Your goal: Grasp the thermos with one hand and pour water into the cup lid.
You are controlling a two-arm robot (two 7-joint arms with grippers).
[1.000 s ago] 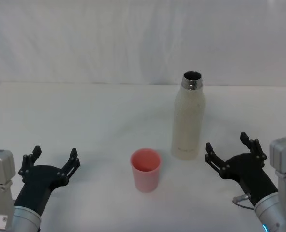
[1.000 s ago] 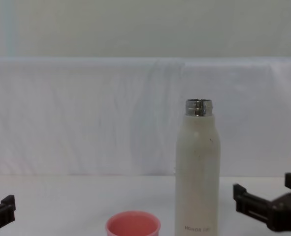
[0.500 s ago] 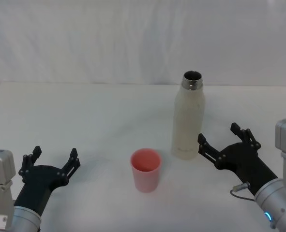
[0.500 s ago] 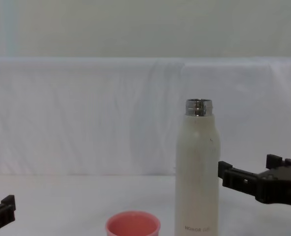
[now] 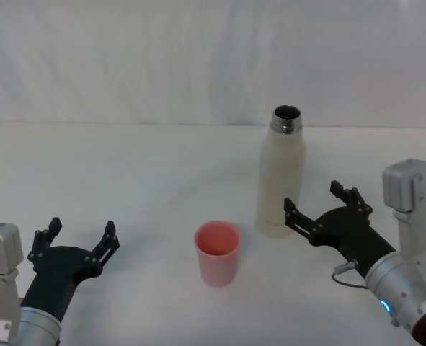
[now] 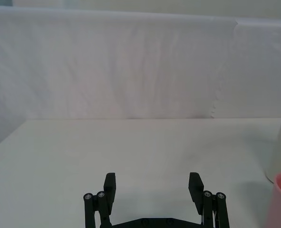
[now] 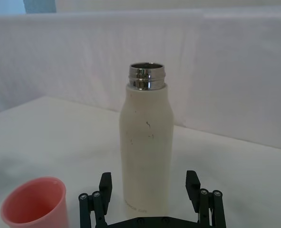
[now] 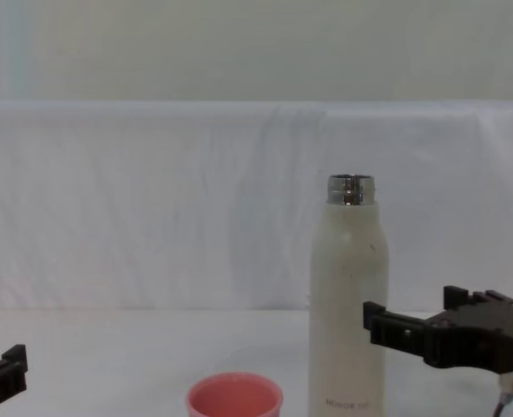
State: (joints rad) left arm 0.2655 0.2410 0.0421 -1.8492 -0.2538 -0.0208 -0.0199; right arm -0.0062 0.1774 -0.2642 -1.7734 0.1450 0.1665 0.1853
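Right claw [image 5: 315, 207]: fingers spread wide, holding nothing, low over the table on the right.
Right claw and bottle: the inner fingertip lies just beside the bottle's lower wall; from the wrist, the bottle stands straight ahead, centred in the gap between the two fingers [image 7: 105, 183], not gripped.
Bottle [image 5: 280, 175]: upright on the table, cream-white, steel neck open at the top, small grey lettering near the base; it sits directly before the right claw and well away from the left one.
Cup [image 5: 217, 253]: salmon pink, upright, mouth up, standing on the table ahead of and inward from the right claw, on the far side of the bottle's base from it and a little nearer the robot; apart from the bottle.
Cup contents: cannot tell whether any water is inside.
Left claw [image 5: 78, 238]: fingers spread apart, gripping nothing, parked low at the table's near left, well apart from the cup; from its wrist, the cup's edge and the bottle's side show off to one side.
Table [image 5: 126, 173]: white, with a white cloth backdrop behind it.
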